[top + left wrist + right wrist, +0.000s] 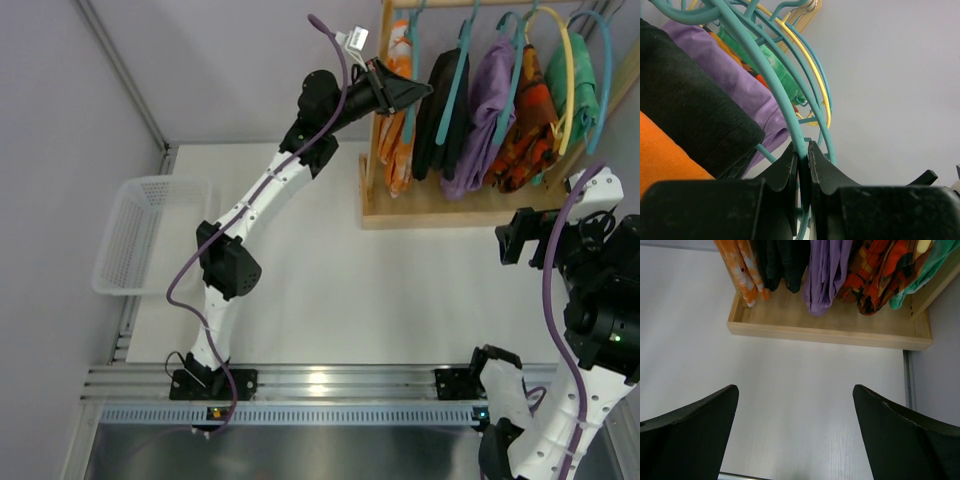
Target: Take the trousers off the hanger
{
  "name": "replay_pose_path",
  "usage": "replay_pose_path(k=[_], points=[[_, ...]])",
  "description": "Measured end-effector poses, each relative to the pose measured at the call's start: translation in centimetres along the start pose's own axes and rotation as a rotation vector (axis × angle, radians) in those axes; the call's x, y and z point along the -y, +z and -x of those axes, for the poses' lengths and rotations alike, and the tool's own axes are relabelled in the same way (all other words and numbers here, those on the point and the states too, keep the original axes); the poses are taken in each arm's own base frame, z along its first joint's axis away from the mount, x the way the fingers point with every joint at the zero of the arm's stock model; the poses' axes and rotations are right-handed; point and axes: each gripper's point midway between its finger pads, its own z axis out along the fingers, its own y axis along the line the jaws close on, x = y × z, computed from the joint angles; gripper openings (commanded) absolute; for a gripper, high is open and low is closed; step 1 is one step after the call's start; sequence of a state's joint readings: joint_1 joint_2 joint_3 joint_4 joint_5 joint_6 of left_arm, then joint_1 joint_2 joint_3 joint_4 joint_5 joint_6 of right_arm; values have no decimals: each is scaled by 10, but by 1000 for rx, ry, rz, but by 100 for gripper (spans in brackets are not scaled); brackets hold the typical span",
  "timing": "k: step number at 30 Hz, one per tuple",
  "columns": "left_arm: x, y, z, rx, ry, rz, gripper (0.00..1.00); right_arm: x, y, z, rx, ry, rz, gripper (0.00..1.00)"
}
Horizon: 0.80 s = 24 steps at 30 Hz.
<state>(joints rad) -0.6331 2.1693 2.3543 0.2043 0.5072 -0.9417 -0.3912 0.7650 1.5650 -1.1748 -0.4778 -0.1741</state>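
Several garments hang on coloured hangers on a wooden rack: orange trousers at the left end, then black trousers, then purple ones. My left gripper is up at the rack between the orange and black garments. In the left wrist view it is shut on a teal hanger wire, with the orange, black and purple cloth to the left. I cannot tell whose hanger it is. My right gripper is open and empty over the table in front of the rack.
A white mesh basket sits at the table's left edge. The rack's wooden base lies ahead of the right gripper. Red-patterned and green garments hang at the right end. A wall stands behind the rack.
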Motion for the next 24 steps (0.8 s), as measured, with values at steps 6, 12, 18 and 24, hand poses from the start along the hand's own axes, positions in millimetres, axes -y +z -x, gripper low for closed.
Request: replay_pose_path(k=[6,12,18,24], points=[[6,3,-5,-7,-10,-12,0,-1,0,0,0,1,4,99],[14,4,-9,-13,-46,-23,0,-3,1,2,9,0,17,99],[35,-6,-12,-36,-107,-30,0,-2,3,8,17,12,20,99],[89,-33,-16,-86,-133,-81,0,-2,2,25,49,20,26,99]])
